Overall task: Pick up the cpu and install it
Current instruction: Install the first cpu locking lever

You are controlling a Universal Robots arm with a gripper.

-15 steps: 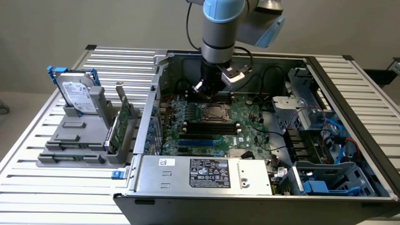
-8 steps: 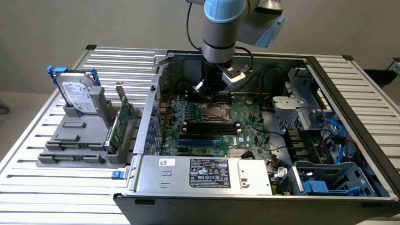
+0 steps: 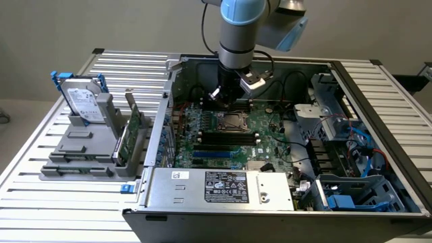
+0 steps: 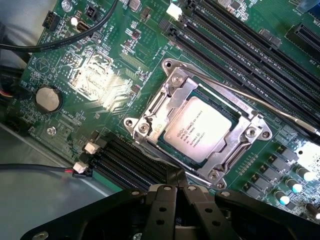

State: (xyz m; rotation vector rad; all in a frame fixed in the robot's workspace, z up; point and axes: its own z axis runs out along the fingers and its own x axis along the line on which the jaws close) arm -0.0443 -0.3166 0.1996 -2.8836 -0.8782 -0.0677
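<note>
Silver cpu [image 4: 199, 131] w/ dark print, green motherboard [image 4: 125, 50], black gripper [image 4: 176, 176], grey-blue arm [image 3: 236, 35].

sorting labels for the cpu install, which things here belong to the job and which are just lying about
Job: cpu, lying in the socket frame; gripper, shut, empty, close by it.
Lying about: hard drive and green circuit card, both standing in the grey rack.

Plain grey wall [image 3: 101, 20]; slatted metal table [image 3: 68, 212]

Socket frame [image 4: 172, 92] edge partly hidden behind pincer [image 4: 176, 181]; arm [image 3: 237, 30] top cropped.
</note>
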